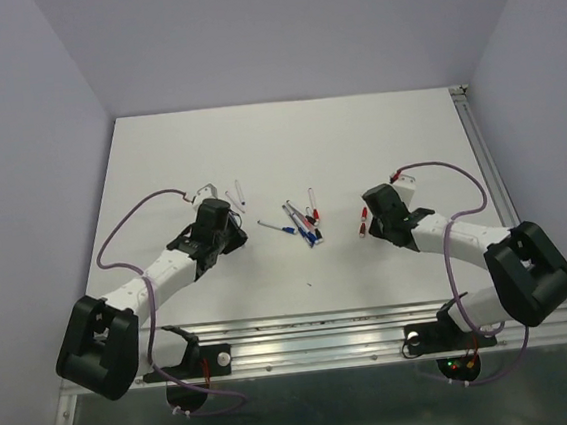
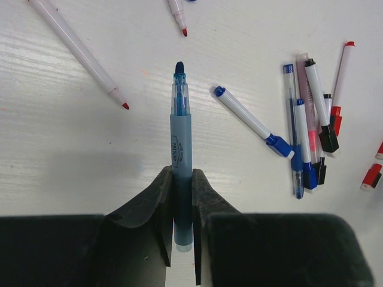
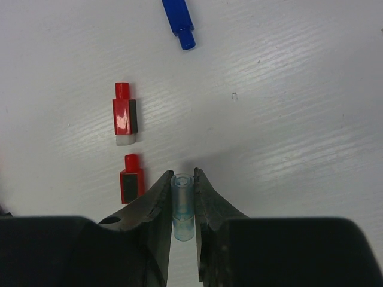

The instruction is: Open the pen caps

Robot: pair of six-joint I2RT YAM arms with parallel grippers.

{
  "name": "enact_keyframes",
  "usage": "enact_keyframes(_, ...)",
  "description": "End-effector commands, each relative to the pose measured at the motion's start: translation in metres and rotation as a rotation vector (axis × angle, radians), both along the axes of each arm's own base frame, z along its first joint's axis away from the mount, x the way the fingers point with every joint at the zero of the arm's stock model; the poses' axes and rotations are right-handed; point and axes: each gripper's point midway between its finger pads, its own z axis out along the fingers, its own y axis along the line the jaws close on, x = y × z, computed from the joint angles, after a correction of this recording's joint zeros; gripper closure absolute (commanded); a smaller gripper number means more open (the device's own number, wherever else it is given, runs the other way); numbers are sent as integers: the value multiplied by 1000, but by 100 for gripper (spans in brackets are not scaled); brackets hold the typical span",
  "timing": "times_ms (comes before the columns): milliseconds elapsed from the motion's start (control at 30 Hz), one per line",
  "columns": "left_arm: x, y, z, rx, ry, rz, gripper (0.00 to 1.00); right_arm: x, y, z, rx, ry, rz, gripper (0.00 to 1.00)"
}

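Observation:
My left gripper [image 2: 181, 174] is shut on a blue pen [image 2: 181, 128] with its dark blue tip bare and pointing away. My right gripper [image 3: 182, 174] is shut on a clear light-blue pen cap [image 3: 182, 206], low over the table. Two red caps [image 3: 125, 122] [image 3: 131, 177] lie just left of the right gripper, and a blue cap [image 3: 179, 21] lies farther ahead. In the top view the left gripper [image 1: 227, 228] and right gripper [image 1: 372, 216] flank a cluster of pens [image 1: 303, 223]. Several capped pens [image 2: 311, 128] lie to the right in the left wrist view.
Two uncapped red-tipped white pens [image 2: 78, 51] [image 2: 178, 15] lie ahead of the left gripper. A white pen with blue ends [image 2: 251, 122] lies alone right of the held pen. The table's aluminium rail [image 1: 325, 334] runs along the near edge.

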Motion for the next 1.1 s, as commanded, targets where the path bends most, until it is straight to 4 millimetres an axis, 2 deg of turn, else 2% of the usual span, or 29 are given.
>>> enact_keyframes(0,12,-1,9,12,-22,3,100,-3,-9,-9,-21,-2,-39,87)
enact_keyframes(333,16,3,4,34,-10,22,100,1,-3,-11,-14,24,-32,74)
enact_keyframes(433,17,5,5,33,-13,29,100,3,-2,-8,-13,21,-31,67)
enact_keyframes(533,16,6,4,34,-10,31,100,3,-2,-6,-14,22,-33,66)
enact_keyframes(633,14,8,4,36,-6,34,100,4,-1,2,-4,11,-29,64)
enact_keyframes(667,14,8,4,36,-6,34,100,6,1,7,2,1,-27,61)
enact_keyframes(800,13,11,7,33,-11,48,100,9,1,31,24,-48,-24,60)
enact_keyframes(833,13,13,7,37,-15,55,100,9,2,43,40,-78,-22,55)
enact_keyframes(867,13,15,7,42,-14,62,100,10,1,51,49,-100,-24,46)
enact_keyframes(933,14,18,7,47,-10,75,100,9,1,68,74,-147,-19,38)
enact_keyframes(967,15,19,7,52,-7,81,100,9,1,73,81,-162,-18,28)
enact_keyframes(1067,17,24,5,65,-6,98,100,7,2,86,104,-201,-3,15)
